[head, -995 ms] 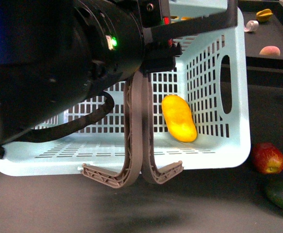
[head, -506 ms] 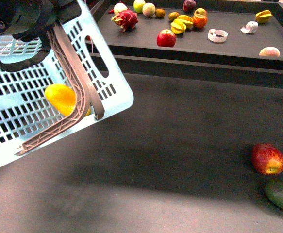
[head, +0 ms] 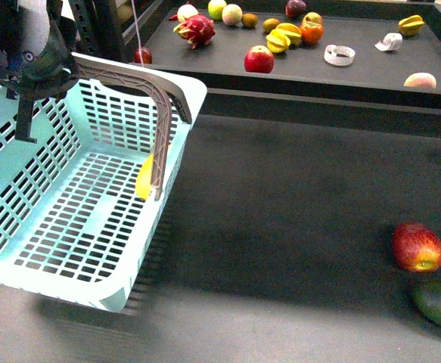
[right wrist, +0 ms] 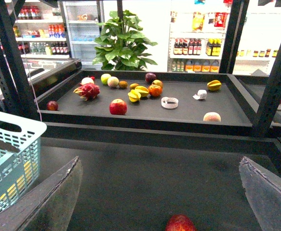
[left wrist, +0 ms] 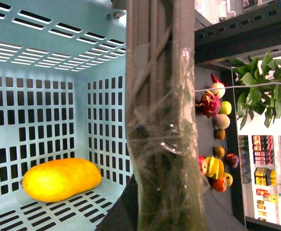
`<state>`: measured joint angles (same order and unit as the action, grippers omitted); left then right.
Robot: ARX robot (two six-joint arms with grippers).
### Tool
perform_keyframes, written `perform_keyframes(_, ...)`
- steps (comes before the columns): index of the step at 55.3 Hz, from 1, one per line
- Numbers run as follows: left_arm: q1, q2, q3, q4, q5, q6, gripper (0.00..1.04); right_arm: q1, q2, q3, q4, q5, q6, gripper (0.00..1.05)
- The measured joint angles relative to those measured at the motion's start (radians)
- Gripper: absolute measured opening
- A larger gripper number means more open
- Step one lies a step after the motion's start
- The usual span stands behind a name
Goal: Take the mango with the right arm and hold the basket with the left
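Far left in the front view, the left arm (head: 23, 38) is up in the corner with the basket (head: 23, 219) hanging from it, tilted and lifted, the ribbed grey-brown handle (head: 141, 83) running from the arm across the top of the rim and down the right-hand side. The left wrist view is mostly that handle (left wrist: 162, 120) filling the frame right up against the camera, with clear tape wrapped round it, so the left gripper looks clamped on the handle, though the fingers themselves aren't really visible. The mango (head: 145, 176) is inside the basket, just a yellow sliver peeking out beside the handle; from the left wrist camera the mango (left wrist: 61, 179) lies on the slotted floor against the corner walls. Moving right, the dark table (head: 296, 227) is bare in the middle, with a red apple (head: 417, 247) and a dark green fruit (head: 439, 305) near each other at the right edge. Behind is a tray of assorted fruit (head: 281, 34). The right gripper (right wrist: 159, 197) hangs over the table well apart from the basket, fingers (right wrist: 48, 197) spread wide, nothing in them.
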<state>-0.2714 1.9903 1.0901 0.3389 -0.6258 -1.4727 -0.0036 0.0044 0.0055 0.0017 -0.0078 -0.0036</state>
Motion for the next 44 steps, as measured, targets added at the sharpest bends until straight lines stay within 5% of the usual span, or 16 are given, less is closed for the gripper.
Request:
perform_keyframes(20, 0.000, 0.109, 0.080, -0.019, 0.058, -0.133, 0.08, 0.000, 0.000, 0.000, 0.000, 0.000, 0.000, 0.97)
perform_keyframes(33, -0.006, 0.095, 0.097, -0.099, 0.067, -0.152, 0.51, 0.000, 0.000, 0.000, 0.000, 0.000, 0.000, 0.97)
perform_keyframes(44, -0.052, -0.087, 0.000, -0.163, -0.035, 0.076, 0.87, 0.000, 0.000, 0.000, 0.000, 0.000, 0.000, 0.97)
